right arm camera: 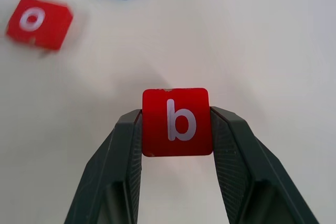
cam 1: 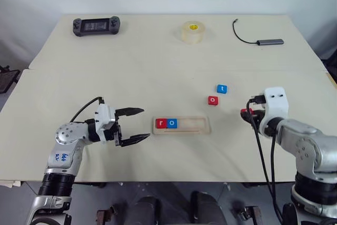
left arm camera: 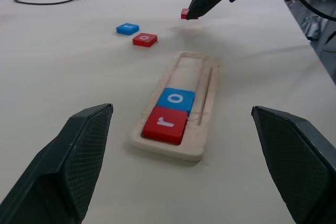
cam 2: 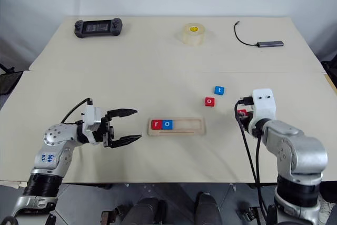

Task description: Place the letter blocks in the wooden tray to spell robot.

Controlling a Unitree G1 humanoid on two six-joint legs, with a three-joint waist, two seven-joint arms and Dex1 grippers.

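Note:
The wooden tray (cam 1: 182, 125) lies at the table's middle front with a red r block (cam 1: 161, 123) and a blue o block (cam 1: 172, 123) in its left end. A red o block (cam 1: 212, 100) and a blue t block (cam 1: 222, 88) lie loose on the table behind and to the right of the tray. My right gripper (right arm camera: 176, 129) is shut on a red b block (right arm camera: 176, 121) (cam 1: 246, 113), held just above the table to the right of the tray. My left gripper (cam 1: 138, 125) stands open, level, just left of the tray's left end.
At the table's back lie a black handheld controller (cam 1: 96, 25), a roll of clear tape (cam 1: 192, 31) and a grey hub with a black cable (cam 1: 263, 39). A seam (cam 1: 158, 70) runs across the table between its two halves.

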